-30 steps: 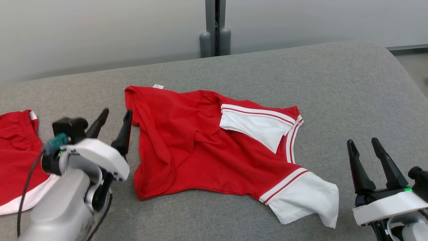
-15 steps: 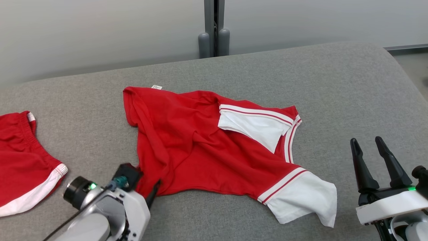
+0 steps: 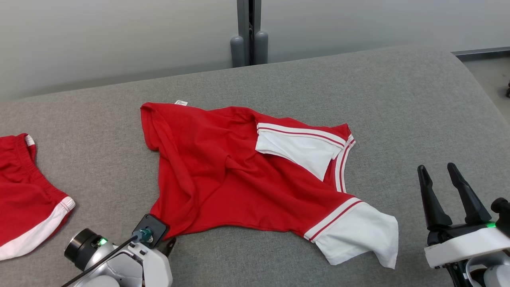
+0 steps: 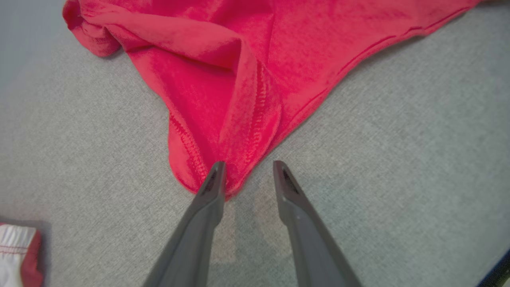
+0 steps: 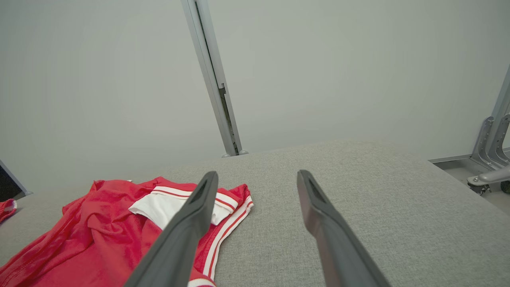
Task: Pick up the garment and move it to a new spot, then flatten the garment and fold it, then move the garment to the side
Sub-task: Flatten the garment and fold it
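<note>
At the left edge of the head view lies another red cloth (image 3: 24, 191) with a white band along its low edge. It is well apart from the shirt.

At the lower left is the left claw (image 4: 248, 165). Its 2 fingers are apart, with part of the shirt's red corner between the tips. In the left wrist view, 1 fingertip (image 4: 215, 175) touches the edge of the shirt's near red corner. The other tip sits on the gray just beside that corner. The claw is not clamped on the cloth.

The red shirt (image 3: 223, 179) lies in the middle of the head view, on the gray cushion (image 3: 378, 91). Its long way runs from the upper left down to the lower right. A small white tag (image 3: 180, 103) sits at the upper left corner. 1 white sleeve (image 3: 358, 237) points to the lower right, and 2 red-and-white stripes cross where it joins the red. The other white sleeve (image 3: 299, 151) is folded over on top, near the middle right. The red part is bumpy with folds and is not flat.

At the lower right is the right claw (image 3: 436, 167). Its 2 fingers are wide apart and hold nothing. It is near the white sleeve but not touching it.

Behind the cushion, at the top middle, a gray post (image 3: 249, 36) stands by the pale wall.
</note>
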`<state>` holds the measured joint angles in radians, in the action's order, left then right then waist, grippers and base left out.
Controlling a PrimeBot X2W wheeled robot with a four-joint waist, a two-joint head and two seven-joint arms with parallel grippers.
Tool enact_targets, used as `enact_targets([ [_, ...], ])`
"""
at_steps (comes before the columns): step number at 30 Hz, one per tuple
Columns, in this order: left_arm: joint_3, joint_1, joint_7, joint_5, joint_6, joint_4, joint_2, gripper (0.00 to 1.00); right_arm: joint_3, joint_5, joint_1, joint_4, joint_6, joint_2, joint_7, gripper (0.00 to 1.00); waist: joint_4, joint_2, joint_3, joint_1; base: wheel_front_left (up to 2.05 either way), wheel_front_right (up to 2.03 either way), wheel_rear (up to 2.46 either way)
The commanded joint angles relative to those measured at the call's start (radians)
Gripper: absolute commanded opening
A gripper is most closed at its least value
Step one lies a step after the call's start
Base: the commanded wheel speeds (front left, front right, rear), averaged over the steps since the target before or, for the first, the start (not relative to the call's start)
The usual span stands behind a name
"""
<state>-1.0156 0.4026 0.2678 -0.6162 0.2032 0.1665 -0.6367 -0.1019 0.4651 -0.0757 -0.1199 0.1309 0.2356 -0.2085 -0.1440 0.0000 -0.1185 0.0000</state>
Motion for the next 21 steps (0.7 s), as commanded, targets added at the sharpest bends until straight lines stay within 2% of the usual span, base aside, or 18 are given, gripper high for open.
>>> enact_targets([
  [1,0.007,-0.015,0.001,-0.009,0.008,-0.008,-0.007,0.00,0.004,-0.005,0.000,0.000,0.000,0.005,0.000,1.00,0.000,0.0000,0.000,0.0000,0.00,0.00,0.00],
  [6,0.066,-0.052,-0.031,-0.074,0.044,-0.056,-0.018,0.00,0.014,-0.004,0.011,-0.002,0.000,0.007,-0.003,1.00,0.003,0.0000,0.003,0.0000,0.00,0.00,0.00],
  [21,0.410,-0.247,-0.273,-0.490,0.090,-0.161,0.100,0.00,0.015,0.010,0.031,-0.007,0.000,0.022,0.030,1.00,0.048,0.0000,0.019,0.0000,0.00,0.00,0.00],
])
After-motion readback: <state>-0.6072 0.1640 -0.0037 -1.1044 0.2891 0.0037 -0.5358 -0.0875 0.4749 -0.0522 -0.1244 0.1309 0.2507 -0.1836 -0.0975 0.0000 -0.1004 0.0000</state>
